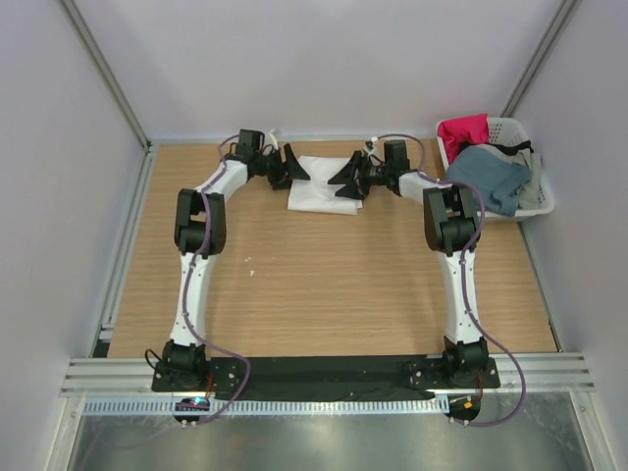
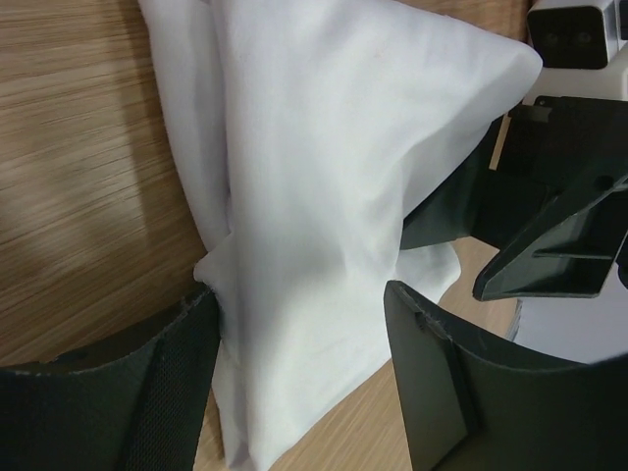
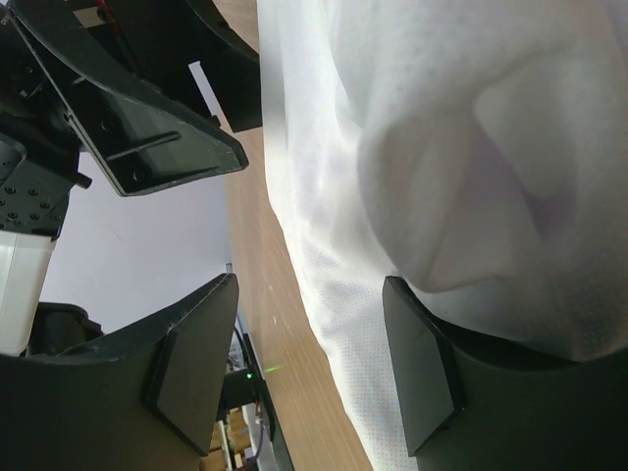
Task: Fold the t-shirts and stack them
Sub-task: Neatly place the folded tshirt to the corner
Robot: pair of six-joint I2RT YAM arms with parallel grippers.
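Honestly, with my left gripper and right gripper both standing well open astride opposite edges of the white t-shirt, folded at the far middle of the table, and gripping nothing, I fear that closing now would bunch loose layers and drag the fold apart.

No text, label, brand, number or sign can be read in any of the three views. The white t-shirt, at the upper middle of the top view and filling both wrist views, shows only plain cloth.
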